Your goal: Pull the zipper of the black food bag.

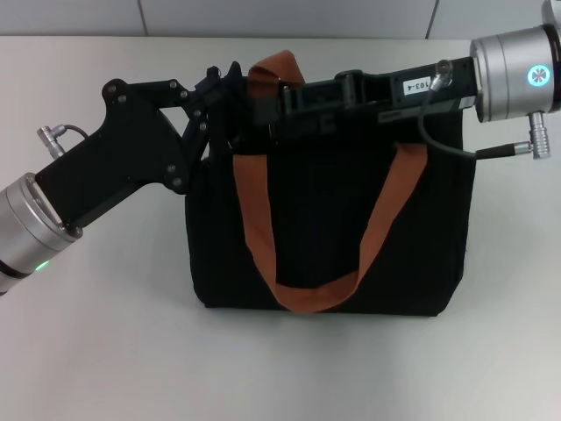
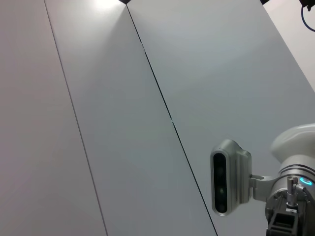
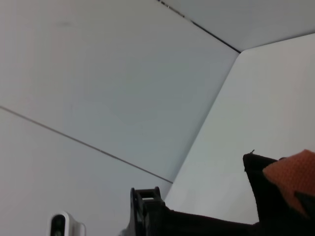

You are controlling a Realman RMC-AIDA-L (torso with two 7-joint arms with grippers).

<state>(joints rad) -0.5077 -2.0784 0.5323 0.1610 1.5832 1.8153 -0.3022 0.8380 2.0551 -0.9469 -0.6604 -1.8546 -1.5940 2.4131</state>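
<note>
The black food bag (image 1: 329,219) stands upright in the middle of the table, with one orange-brown handle (image 1: 316,294) hanging down its front and the other (image 1: 279,63) sticking up at the top. My left gripper (image 1: 221,83) reaches in from the lower left to the bag's top left corner. My right gripper (image 1: 263,101) reaches in from the upper right and lies along the bag's top edge, its tip close to the left gripper. The zipper is hidden behind the two grippers. In the right wrist view a corner of the bag (image 3: 263,184) and a strap (image 3: 295,172) show.
The white table (image 1: 105,351) runs all around the bag, with a panelled wall (image 1: 280,17) behind it. A cable (image 1: 438,145) from the right wrist hangs over the bag's upper right. The left wrist view shows only wall panels and the right arm's wrist camera (image 2: 227,177) and gripper.
</note>
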